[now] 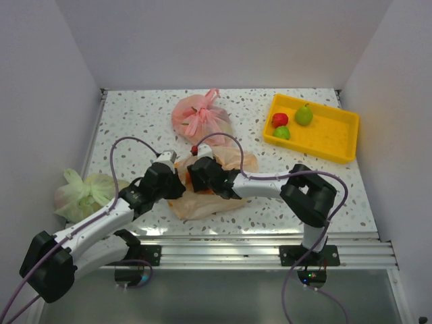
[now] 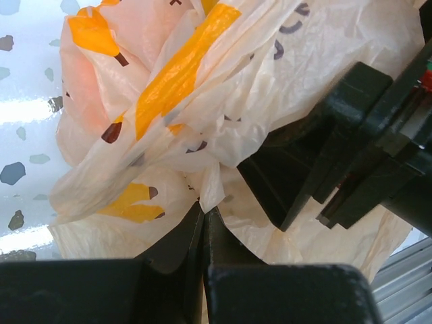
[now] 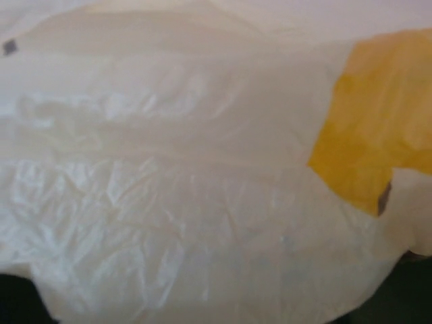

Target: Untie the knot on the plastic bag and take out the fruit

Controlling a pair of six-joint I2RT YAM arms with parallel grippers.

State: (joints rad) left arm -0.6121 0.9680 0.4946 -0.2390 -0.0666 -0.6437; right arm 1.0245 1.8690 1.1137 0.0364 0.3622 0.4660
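The peach-orange plastic bag (image 1: 217,197) lies crumpled at the table's middle, between my two grippers. My left gripper (image 1: 178,183) presses against its left side. In the left wrist view the left gripper (image 2: 204,212) is shut on a small fold of the bag's film (image 2: 210,192). My right gripper (image 1: 195,173) is pushed into the bag from the right and also shows in the left wrist view (image 2: 317,179). In the right wrist view the bag's film (image 3: 202,202) fills the frame and hides the fingers. I cannot make out the knot. A small red part sits on top of my right gripper.
A yellow tray (image 1: 331,138) at the back right holds a red apple (image 1: 280,119), a green pear (image 1: 304,115) and a green apple (image 1: 282,132). A tied pink bag (image 1: 200,116) sits at the back centre. A pale green bag (image 1: 84,192) lies at the left edge.
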